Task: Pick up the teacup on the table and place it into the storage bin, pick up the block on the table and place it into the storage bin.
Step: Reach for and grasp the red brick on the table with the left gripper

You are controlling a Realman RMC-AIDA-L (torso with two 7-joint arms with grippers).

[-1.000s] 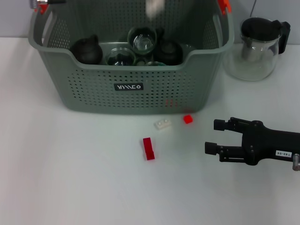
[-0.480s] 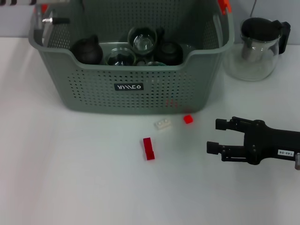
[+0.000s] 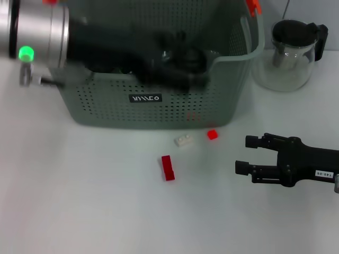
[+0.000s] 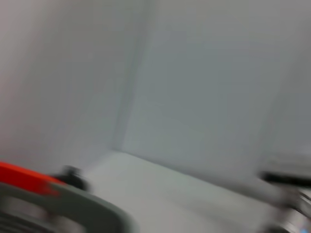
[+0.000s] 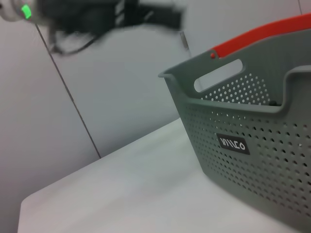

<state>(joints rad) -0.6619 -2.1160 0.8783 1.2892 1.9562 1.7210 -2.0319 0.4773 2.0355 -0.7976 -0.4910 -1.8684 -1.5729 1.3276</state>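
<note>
Right gripper spread, empty, lower right of frame. Left gripper blurred over storage bin; state unclear. Neither gripper approaches red block, centre frame.

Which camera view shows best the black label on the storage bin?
The right wrist view shows it best: the black label sits large on the storage bin wall, nothing covering it. The head view shows the label too, facing the camera but smaller, below the blurred left arm. The left wrist view does not show it.
</note>
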